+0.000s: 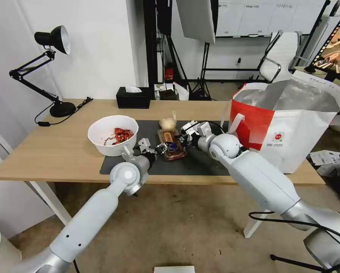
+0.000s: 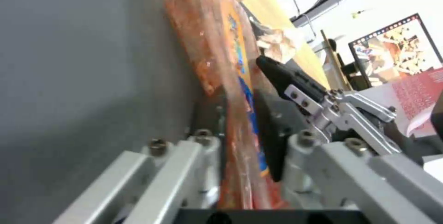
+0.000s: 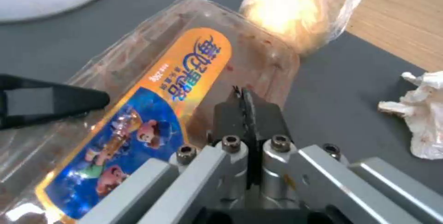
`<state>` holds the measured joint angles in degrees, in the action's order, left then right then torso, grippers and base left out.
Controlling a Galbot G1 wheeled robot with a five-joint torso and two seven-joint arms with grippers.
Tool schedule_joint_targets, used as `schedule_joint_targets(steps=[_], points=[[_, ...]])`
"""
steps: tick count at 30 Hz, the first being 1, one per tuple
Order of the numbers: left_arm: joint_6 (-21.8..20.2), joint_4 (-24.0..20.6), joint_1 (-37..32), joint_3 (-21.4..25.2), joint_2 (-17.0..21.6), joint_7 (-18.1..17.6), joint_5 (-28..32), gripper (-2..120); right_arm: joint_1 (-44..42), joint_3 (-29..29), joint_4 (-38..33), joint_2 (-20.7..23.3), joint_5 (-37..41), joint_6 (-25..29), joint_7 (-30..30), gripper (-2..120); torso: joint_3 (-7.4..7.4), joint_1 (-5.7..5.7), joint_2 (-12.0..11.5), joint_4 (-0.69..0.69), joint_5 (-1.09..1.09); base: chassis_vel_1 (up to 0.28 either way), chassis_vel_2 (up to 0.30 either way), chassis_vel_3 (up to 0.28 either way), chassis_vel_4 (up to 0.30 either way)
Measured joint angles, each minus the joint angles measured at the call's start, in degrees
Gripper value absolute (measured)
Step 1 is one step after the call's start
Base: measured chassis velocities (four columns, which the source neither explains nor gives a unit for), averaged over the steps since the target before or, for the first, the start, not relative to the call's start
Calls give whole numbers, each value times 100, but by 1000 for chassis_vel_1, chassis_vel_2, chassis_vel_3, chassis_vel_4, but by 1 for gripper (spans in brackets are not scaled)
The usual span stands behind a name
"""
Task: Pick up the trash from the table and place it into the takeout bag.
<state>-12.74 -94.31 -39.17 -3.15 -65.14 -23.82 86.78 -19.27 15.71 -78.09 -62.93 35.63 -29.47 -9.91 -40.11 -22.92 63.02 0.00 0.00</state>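
A black desk lamp (image 1: 50,64) and black tissue box (image 1: 133,98) stand at the far edge.

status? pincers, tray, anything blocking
Left pincer shut on clear tray edge. Right pincer shut, tips on tray's opposite side. Tray tilted up off mat. Knotted bag beside it; takeout bag open, nothing in the way.

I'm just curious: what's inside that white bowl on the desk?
Red scraps lie inside the white bowl, toward its right side. Its near wall hides part of the bottom, so anything lying there cannot be seen.
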Motion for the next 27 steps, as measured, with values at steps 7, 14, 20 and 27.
schedule_joint_targets(steps=[7,14,20,27], points=[[89,-262,-113,204,9,1,-48,0,-497,-559,-760,12,2142,1411,1547,8,0,0,0,0,0,0,0,0,0],[223,-1003,-85,438,284,-50,-435,0,-1811,-1444,-2372,608,2289,2239,2243,35,2,1,1,1,0,0,0,0,0],[296,-1287,518,561,747,-152,-622,0,-3447,-2366,-3741,1317,1651,2244,2347,58,1,2,1,-1,0,0,0,0,0],[310,-865,2010,-219,847,27,-617,0,-5188,-3152,-4390,1291,164,2104,2142,85,1,2,1,0,2,0,0,0,0]])
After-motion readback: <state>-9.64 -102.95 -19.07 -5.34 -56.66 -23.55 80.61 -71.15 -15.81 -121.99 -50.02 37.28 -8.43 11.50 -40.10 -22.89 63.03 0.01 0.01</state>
